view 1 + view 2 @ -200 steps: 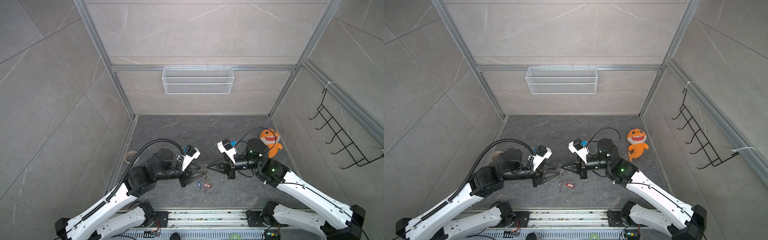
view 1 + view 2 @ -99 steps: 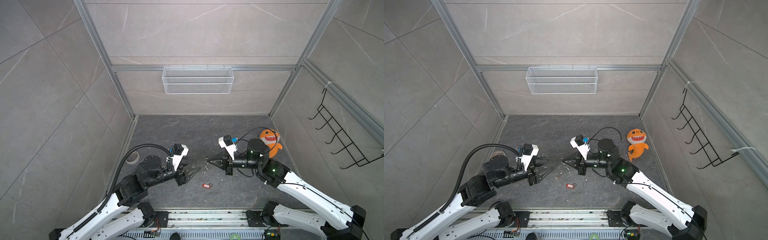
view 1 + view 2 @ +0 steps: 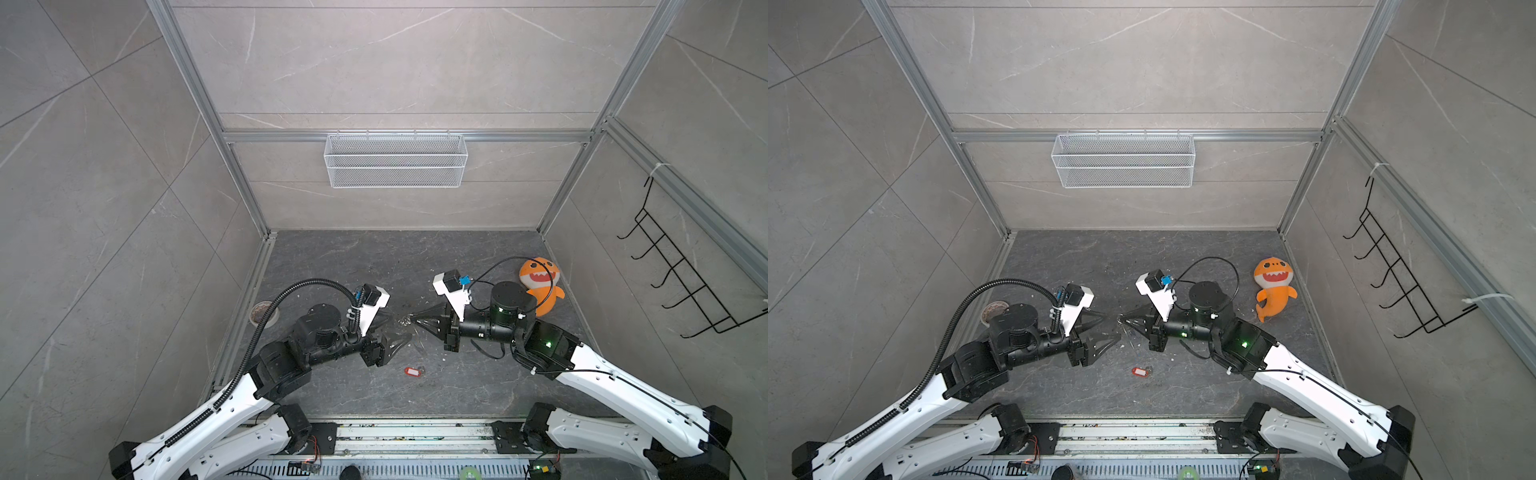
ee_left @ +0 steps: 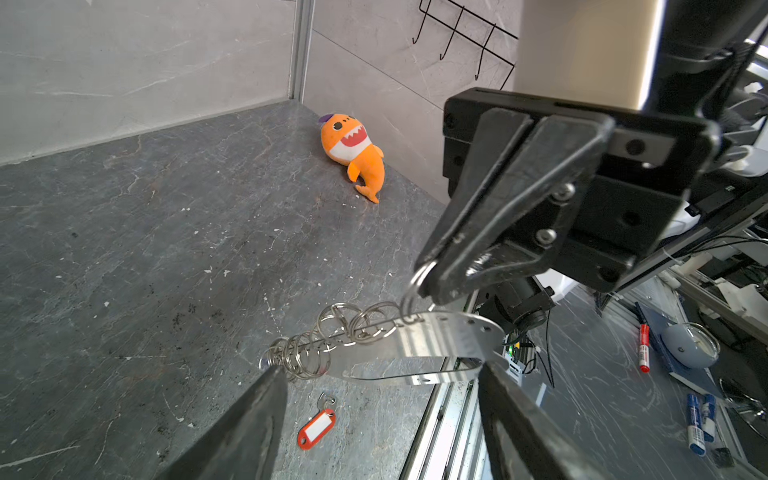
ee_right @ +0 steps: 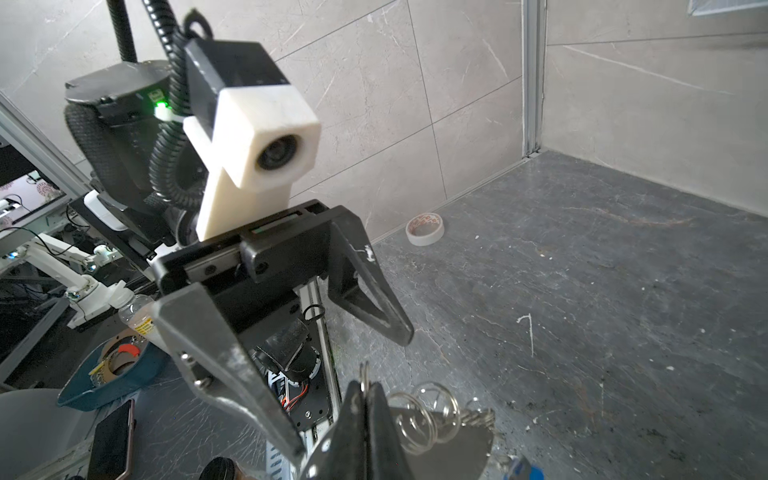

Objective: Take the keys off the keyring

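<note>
Between right fingers (image 4: 519,199), keyring (image 4: 436,340)

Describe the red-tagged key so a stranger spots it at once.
On the dark floor, look at the middle of the front strip. The key lies flat there, alone, below the hands in both top views. Its red tag with white insert sets it apart: the keyring hangs from the right hand, the plush is orange.

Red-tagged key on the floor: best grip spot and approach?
Pinch the oblong red plastic tag across its narrow width, coming straight down. It lies flat on the dark grey stone-look floor with both long edges free. The small metal piece at its end looks too thin and flat to pinch.
</note>
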{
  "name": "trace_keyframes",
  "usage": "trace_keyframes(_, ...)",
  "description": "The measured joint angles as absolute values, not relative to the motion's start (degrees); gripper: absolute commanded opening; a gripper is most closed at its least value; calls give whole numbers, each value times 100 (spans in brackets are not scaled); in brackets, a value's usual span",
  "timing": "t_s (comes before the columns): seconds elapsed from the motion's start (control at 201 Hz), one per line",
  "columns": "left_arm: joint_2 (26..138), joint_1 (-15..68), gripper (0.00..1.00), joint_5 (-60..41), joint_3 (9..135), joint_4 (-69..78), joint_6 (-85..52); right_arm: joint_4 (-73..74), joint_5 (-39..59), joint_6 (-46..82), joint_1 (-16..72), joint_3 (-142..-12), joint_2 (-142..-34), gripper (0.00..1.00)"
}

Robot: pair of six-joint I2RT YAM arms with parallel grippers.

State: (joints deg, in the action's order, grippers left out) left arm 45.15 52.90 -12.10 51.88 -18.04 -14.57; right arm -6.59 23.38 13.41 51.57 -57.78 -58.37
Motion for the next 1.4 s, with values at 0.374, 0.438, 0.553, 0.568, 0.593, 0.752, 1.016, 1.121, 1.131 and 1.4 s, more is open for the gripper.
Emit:
trace_keyframes(0.374, 4136, 5290, 75, -845, 5214, -1911, -1472, -1087, 937, 1068, 5837, -6114, -6320, 0)
trace_keyframes(0.438, 4080, 5290, 75, -792, 5240, -1988, -1472, -1133, 812, 1068, 5876, -6125, -6377, 0)
trace_keyframes(0.553, 4093, 5290, 72, -760, 5277, -2132, -1479, -1181, 670, 1068, 5937, -6171, -6440, 0)
trace_keyframes(0.568, 4106, 5290, 72, -757, 5282, -2154, -1479, -1184, 657, 1068, 5946, -6173, -6442, 0)
trace_keyframes(0.593, 4128, 5290, 71, -753, 5284, -2169, -1479, -1184, 637, 1068, 5964, -6180, -6447, 0)
trace_keyframes(0.752, 4316, 5290, 59, -703, 5284, -2252, -1483, -1177, 550, 1068, 6088, -6302, -6523, 0)
trace_keyframes(1.016, 4447, 5290, 23, -556, 5284, -2432, -1474, -1179, 471, 1068, 6193, -6375, -6530, 0)
trace_keyframes(1.121, 4451, 5290, 9, -554, 5284, -2434, -1466, -1179, 445, 1070, 6200, -6377, -6530, 0)
trace_keyframes(1.131, 4449, 5293, 8, -552, 5284, -2434, -1452, -1179, 436, 1070, 6202, -6377, -6530, 0)
trace_keyframes(1.4, 4353, 5332, 0, -489, 5280, -2381, -1455, -1190, 202, 1048, 6233, -6372, -6482, 25)
